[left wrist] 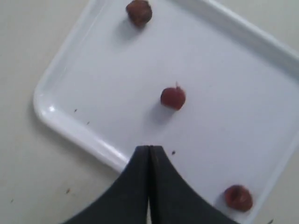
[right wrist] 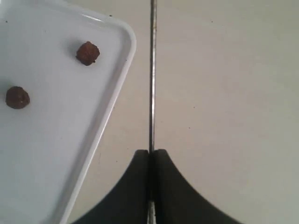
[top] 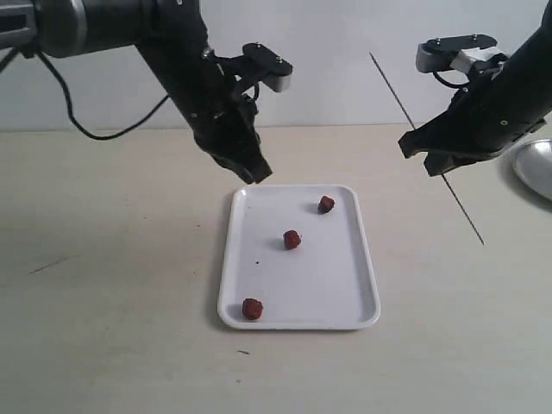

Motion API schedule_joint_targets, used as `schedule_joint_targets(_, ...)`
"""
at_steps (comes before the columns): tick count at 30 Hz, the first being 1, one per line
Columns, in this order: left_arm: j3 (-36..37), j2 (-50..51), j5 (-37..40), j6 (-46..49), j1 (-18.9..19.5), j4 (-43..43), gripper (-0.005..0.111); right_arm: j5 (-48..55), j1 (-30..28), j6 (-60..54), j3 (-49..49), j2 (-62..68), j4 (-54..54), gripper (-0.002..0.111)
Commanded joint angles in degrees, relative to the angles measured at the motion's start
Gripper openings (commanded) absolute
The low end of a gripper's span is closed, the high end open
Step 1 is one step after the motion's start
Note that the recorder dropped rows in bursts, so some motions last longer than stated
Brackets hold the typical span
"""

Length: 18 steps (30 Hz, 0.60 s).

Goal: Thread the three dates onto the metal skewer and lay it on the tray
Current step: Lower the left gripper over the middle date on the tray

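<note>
The left gripper (top: 250, 172) is hanging over the far left corner of the tray (top: 226, 285), its fingers pressed together with nothing between them (in the left wrist view the two pads are meeting flush). The tray is lying on the counter (top: 103, 285) with the three dates (top: 292, 239) sitting loose on it, well apart: one near the front left corner, one about the middle, one near the far right corner. None is threaded yet.

Further right, the right gripper (top: 423, 155) is pinching the skewer (top: 390, 86) partway along its length, clear of the counter. The rod is slanting, its upper end pointing up and away to the left and its lower end reaching down toward the front right. It is running beside the tray's right edge, not over it. So every date is lying left of the rod and off its axis, with the far right one closest.

The left gripper is sitting nearer the dates, so fetching one to a skewer tip is probably falling to that arm, which needs to open first. At the right edge a dish (top: 535, 168) is standing unused.
</note>
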Motion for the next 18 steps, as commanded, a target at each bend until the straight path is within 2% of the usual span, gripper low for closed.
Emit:
schedule_joint_targets(1,-7.18,6.47,2.13,-0.64,-0.64,-3.23,0.012,-1.09,-0.27,-2.59,-0.58,-0.15,0.59,0.000)
schedule_joint_targets(3,-10.13,9.53,4.42,-1.15,-3.54,-2.68,0.034,-1.46,-0.27,-3.30,-0.58,-0.15,0.69,0.000)
schedule_joint_targets(6,-11.14,11.27,3.57,-1.41,-7.01,3.65,0.052,-1.46,-0.27,-5.01,-0.58,-0.15,2.27,0.000)
schedule_joint_targets(8,-11.83,12.72,1.90,-3.15,-10.27,12.09,0.053,-1.34,-0.27,-6.74,-0.58,-0.15,4.51,0.000)
schedule_joint_targets(10,-12.79,13.87,1.80,-4.69,-11.21,15.56,0.053,-0.94,-0.27,-7.10,-0.58,-0.15,5.07,0.000)
schedule_joint_targets(18,-14.28,15.64,3.28,-5.73,-11.04,16.67,0.053,0.24,-0.27,-7.10,-0.58,-0.15,5.07,0.000)
